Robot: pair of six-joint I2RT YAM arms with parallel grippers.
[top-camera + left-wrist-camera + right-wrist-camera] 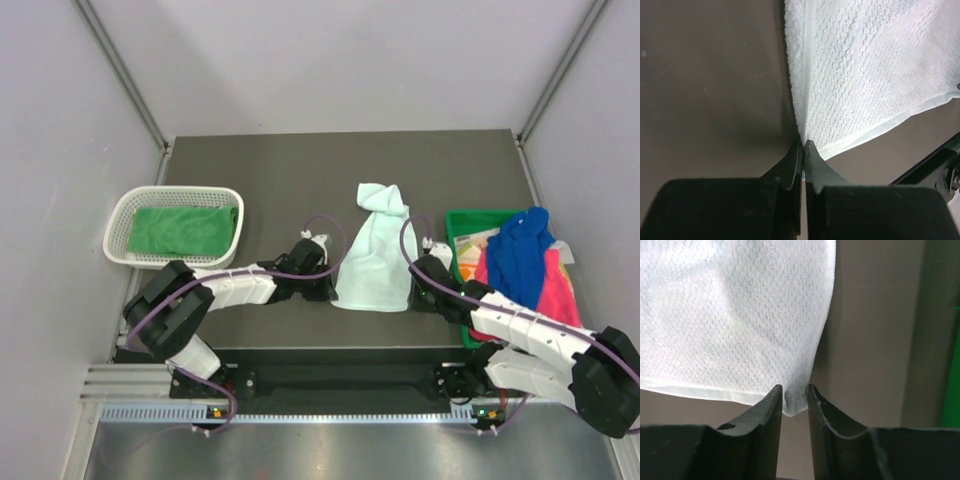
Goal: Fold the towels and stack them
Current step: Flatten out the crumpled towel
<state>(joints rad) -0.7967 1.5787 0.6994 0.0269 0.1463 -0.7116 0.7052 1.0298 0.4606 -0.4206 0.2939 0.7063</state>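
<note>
Left tool point(803, 142) and right tool point(795, 390) at the mint towel's point(372, 262) near corners, mid-surface point(280, 170).
One green towel point(180, 230) sits in the basket point(120, 215), seemingly done; the mint one lies unfolded; blue towel point(520, 255) and pink towel point(553, 285) wait on the bin point(462, 218). Left jaws are clamped on a corner; right jaws stand slightly apart astride theirs.

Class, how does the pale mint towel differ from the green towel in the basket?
Colour: the pale mint towel is nearly white; the green towel is deep green. Place: the mint one lies on the table; the green one sits in the white mesh basket. Handling: jaws of the left gripper and right gripper meet the mint towel's near corners; nothing touches the green towel. Both are soft cloths.
</note>
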